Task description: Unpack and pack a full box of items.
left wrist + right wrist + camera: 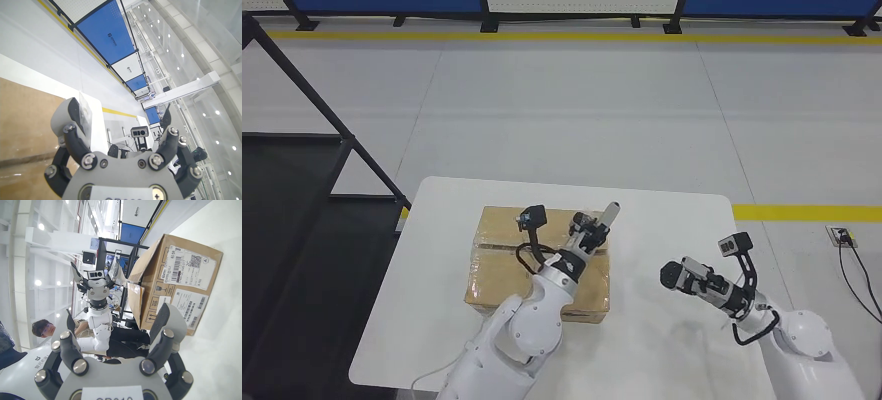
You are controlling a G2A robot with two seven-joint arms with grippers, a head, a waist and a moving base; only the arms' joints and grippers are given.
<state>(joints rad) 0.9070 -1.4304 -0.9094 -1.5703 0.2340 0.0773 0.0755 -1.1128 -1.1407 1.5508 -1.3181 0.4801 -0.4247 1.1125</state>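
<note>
A brown cardboard box with shipping labels lies on the white table. In the right wrist view its flaps stand ajar at the end nearest the left gripper. My left gripper hovers above the box's right end, open. A clear strip of tape or film clings to one finger and trails toward the flap. My right gripper hangs open to the right of the box, nothing between its fingers.
A black metal frame and a dark surface stand to the left of the table. Bare tabletop lies in front of the box and between the box and the right arm. Yellow floor lines run behind.
</note>
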